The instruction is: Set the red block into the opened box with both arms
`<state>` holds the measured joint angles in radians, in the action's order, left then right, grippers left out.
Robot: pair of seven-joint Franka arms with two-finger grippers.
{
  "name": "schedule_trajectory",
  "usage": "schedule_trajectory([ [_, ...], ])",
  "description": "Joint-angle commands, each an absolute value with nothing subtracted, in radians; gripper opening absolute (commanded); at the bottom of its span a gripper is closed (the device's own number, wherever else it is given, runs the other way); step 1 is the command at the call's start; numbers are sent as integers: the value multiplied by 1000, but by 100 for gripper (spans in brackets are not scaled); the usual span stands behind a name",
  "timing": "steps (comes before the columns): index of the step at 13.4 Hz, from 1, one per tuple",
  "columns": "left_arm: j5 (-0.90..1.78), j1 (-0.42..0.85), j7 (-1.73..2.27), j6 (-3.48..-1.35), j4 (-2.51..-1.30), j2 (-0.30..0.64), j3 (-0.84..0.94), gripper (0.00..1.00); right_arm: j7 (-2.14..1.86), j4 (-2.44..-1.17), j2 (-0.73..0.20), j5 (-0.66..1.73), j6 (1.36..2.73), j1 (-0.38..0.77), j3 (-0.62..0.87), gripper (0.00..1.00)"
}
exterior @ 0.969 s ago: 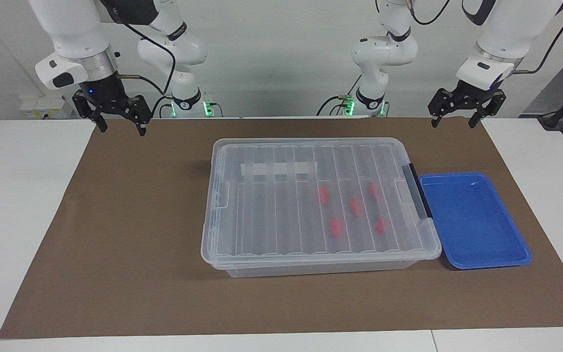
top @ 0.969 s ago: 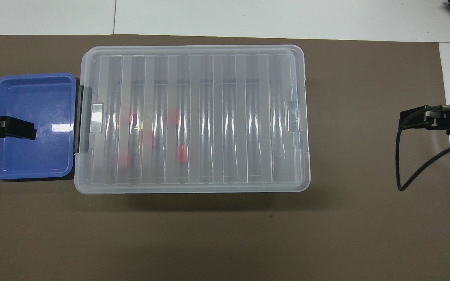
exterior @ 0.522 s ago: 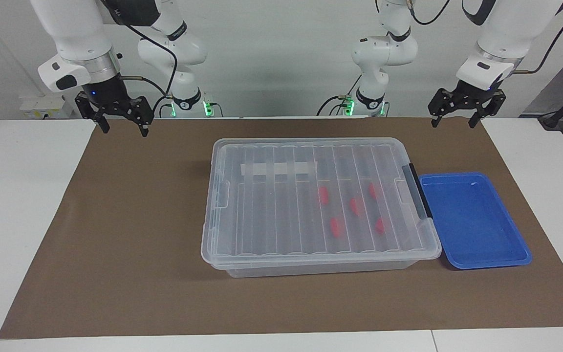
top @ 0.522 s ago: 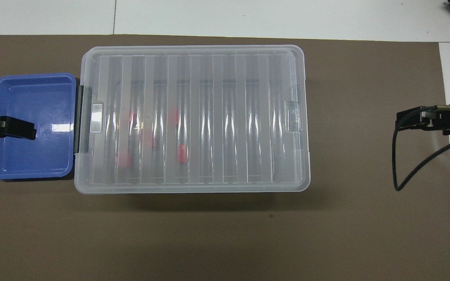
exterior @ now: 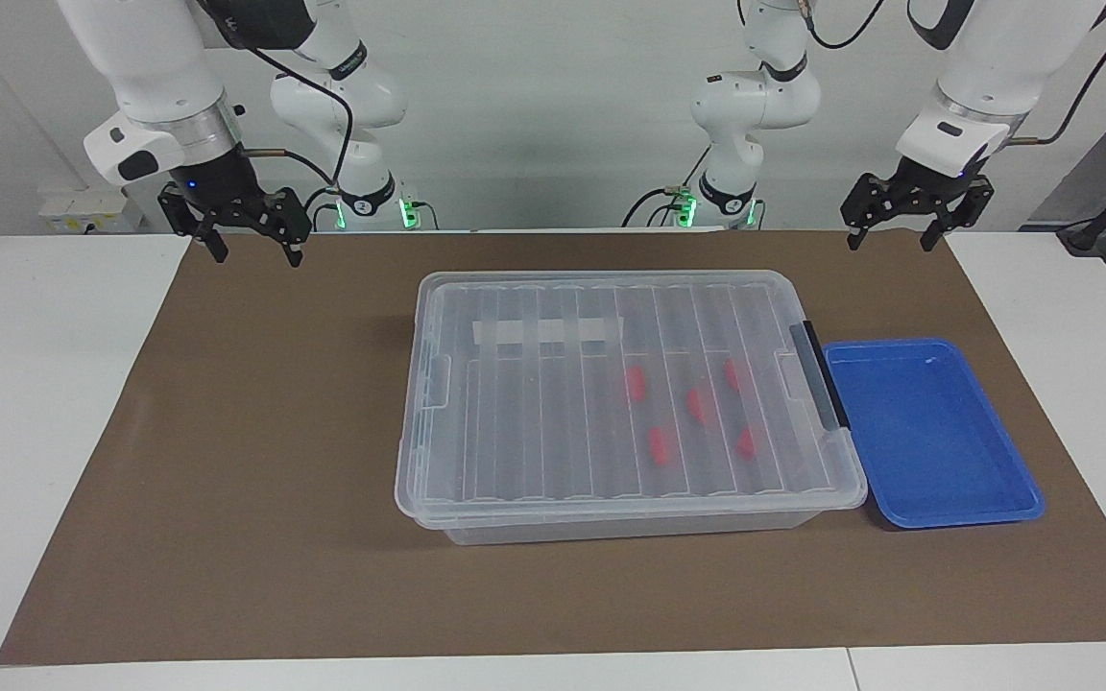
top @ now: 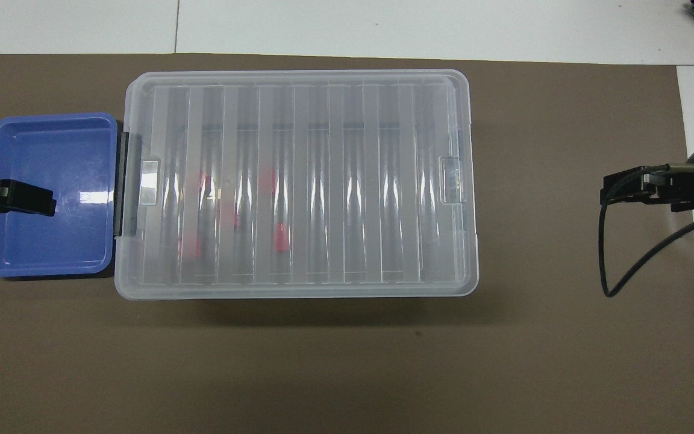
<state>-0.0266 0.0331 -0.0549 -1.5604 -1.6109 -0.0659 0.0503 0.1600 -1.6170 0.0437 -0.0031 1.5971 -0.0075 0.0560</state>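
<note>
- Box [exterior: 611, 403] at mid-worktop on the brown mat [exterior: 227, 480], lid shut, long axis running from one arm's end to the other.
- Five red blocks [exterior: 636, 383] visible through the ribbed clear lid, inside, clustered toward the left arm's end.
- Black bar handle [exterior: 819, 372] at that same end, touching the blue tray [exterior: 932, 432], which holds nothing.
- Left tool [exterior: 889, 234] released, raised, close to the handle end; likely nearer arm for lifting the lid.
- Right tool [exterior: 251, 251] released, over the mat, well apart from the box.
- Judged: lid still to be opened first.
</note>
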Motion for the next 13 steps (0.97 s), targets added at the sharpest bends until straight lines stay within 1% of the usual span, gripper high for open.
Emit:
schedule_trajectory([
  [1, -20, 29, -54, -1543, -1609, -75, 49, 100, 133, -1626, 51, 5, 1586, -23, 61, 100],
  [13, -20, 29, -54, -1543, -1609, -75, 49, 100, 141, -1626, 52, 5, 1572, -21, 61, 100],
])
